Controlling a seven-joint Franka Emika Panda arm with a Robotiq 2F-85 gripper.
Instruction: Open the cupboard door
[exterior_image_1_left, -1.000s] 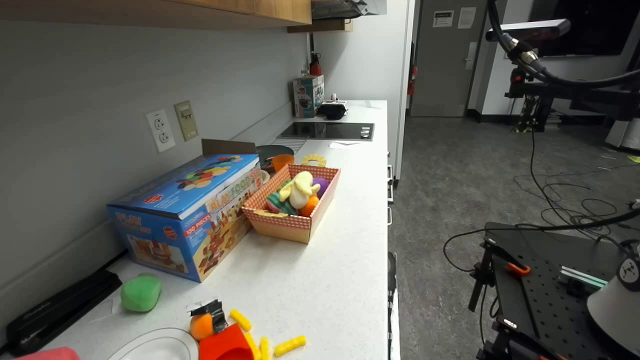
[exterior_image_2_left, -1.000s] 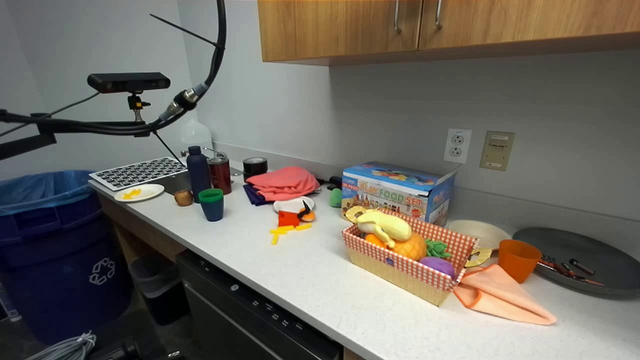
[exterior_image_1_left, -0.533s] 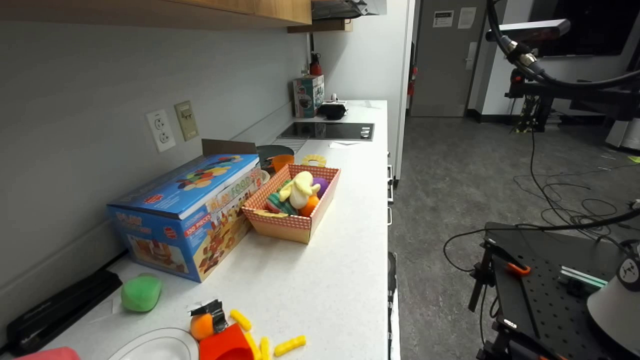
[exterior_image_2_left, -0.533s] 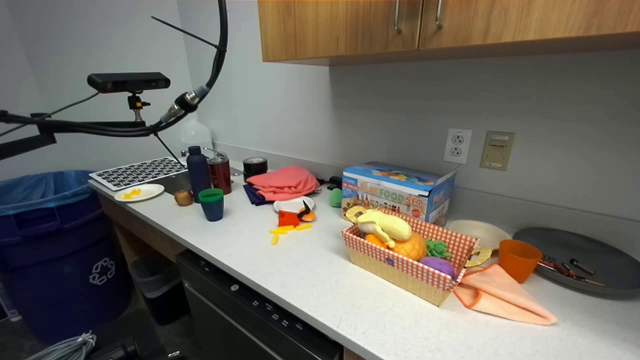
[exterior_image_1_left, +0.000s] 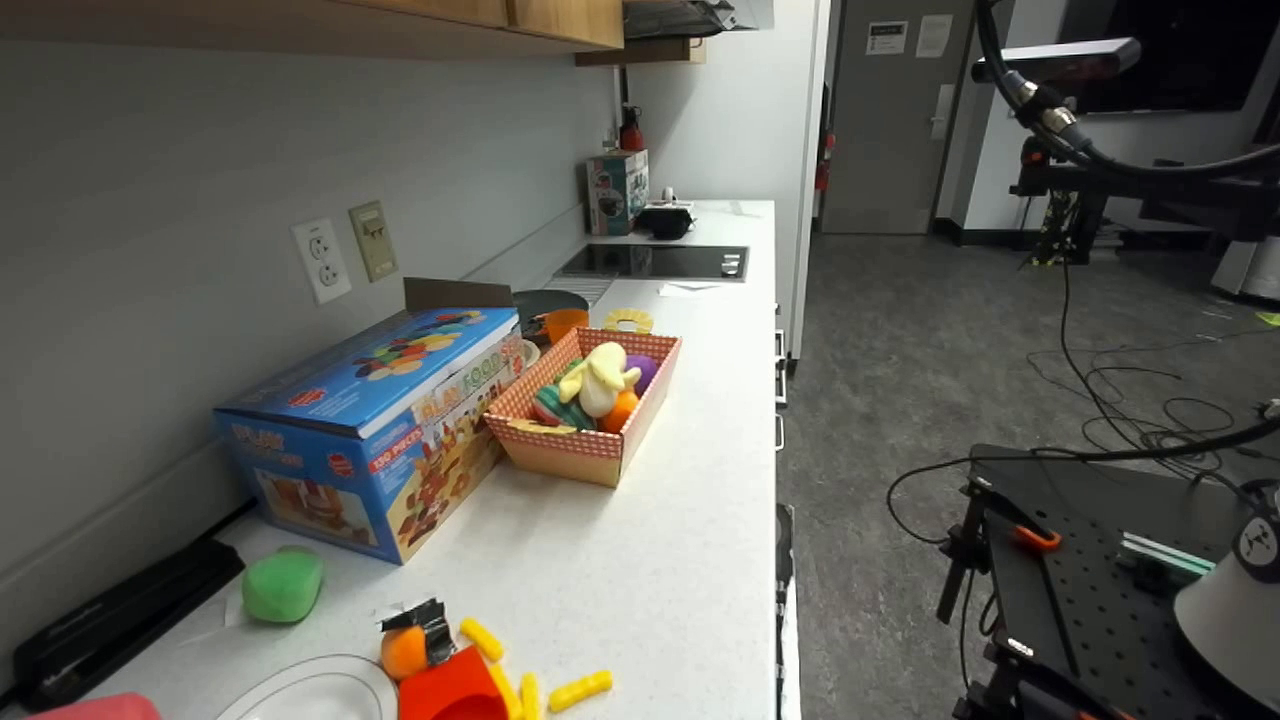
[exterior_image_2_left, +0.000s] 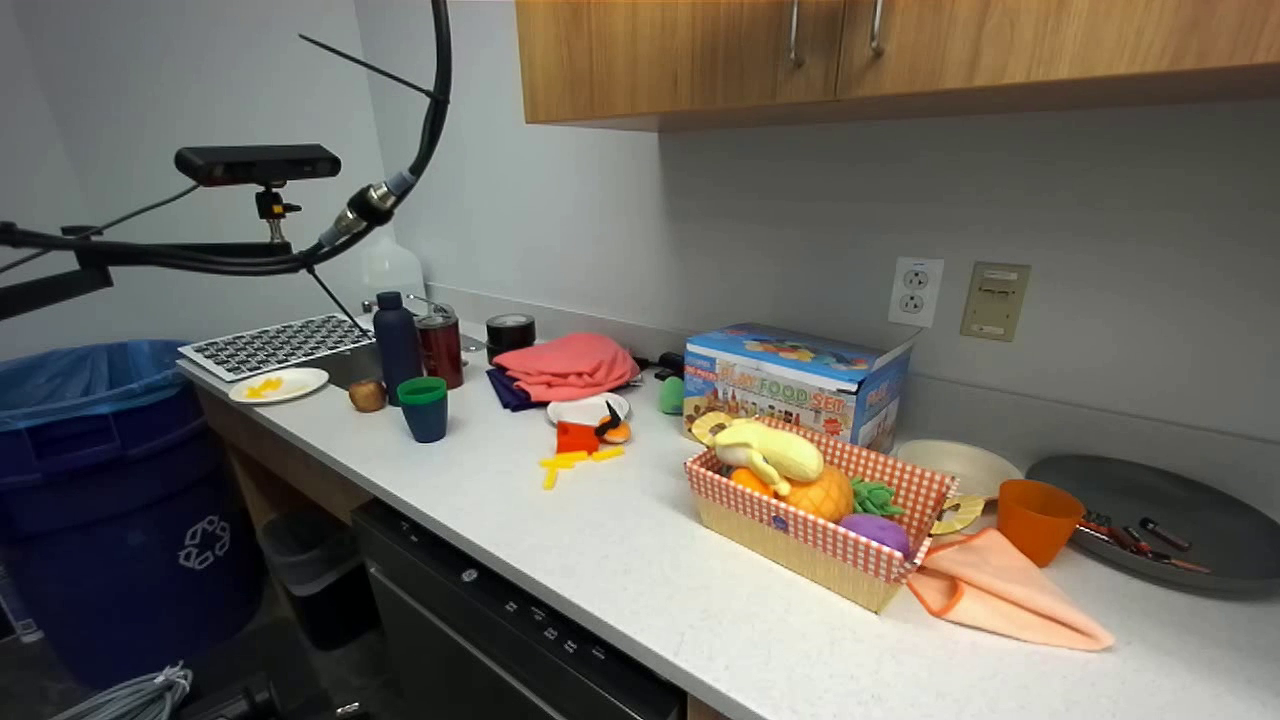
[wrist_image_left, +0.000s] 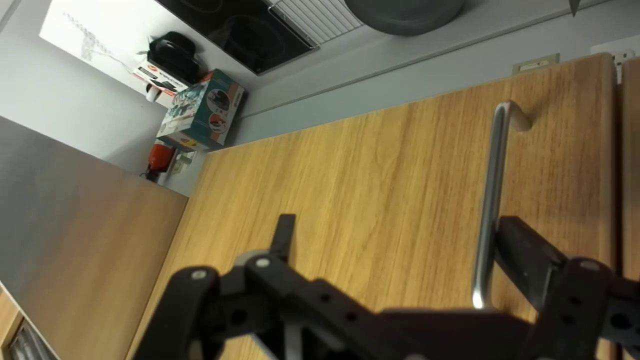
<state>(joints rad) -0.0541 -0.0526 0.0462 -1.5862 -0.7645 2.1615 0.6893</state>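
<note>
grey wall (exterior_image_2_left: 800, 200) backs this kitchen corner, with a white socket (exterior_image_2_left: 916, 291) and a tan plate (exterior_image_2_left: 995, 301) side by side on it. below runs a long white counter (exterior_image_2_left: 600, 540), a black dishwasher (exterior_image_2_left: 500, 620) under its front edge and a big blue bin (exterior_image_2_left: 120, 520) beside its end. near that end stand a dark blue bottle (exterior_image_2_left: 397, 345), a red tumbler (exterior_image_2_left: 441, 348) and a green-rimmed blue cup (exterior_image_2_left: 424, 415). further along, a toy food box (exterior_image_2_left: 795, 385) sits by the wall, and just beside it a checked basket (exterior_image_2_left: 790, 550) holds a toy banana (exterior_image_2_left: 775, 450) among other play food. an orange cup (exterior_image_2_left: 1037, 520), a peach cloth (exterior_image_2_left: 1010, 595) and a dark round dish (exterior_image_2_left: 1200, 500) are next along the counter.

in an exterior view the counter carries on to a black stovetop (exterior_image_1_left: 655, 261); alongside, grey floor (exterior_image_1_left: 880, 400) reaches back to a grey room door (exterior_image_1_left: 885, 150).

the cupboard door (wrist_image_left: 360, 200), plain wood, is overhead and fills much of the wrist view, its edge level with the next panel across a narrow dark gap. the claw (wrist_image_left: 397, 225) is released, its fingers (wrist_image_left: 525, 255) spread well apart, with the metal handle (wrist_image_left: 492, 190) between them, right by one finger. i cannot tell whether that finger touches it.
</note>
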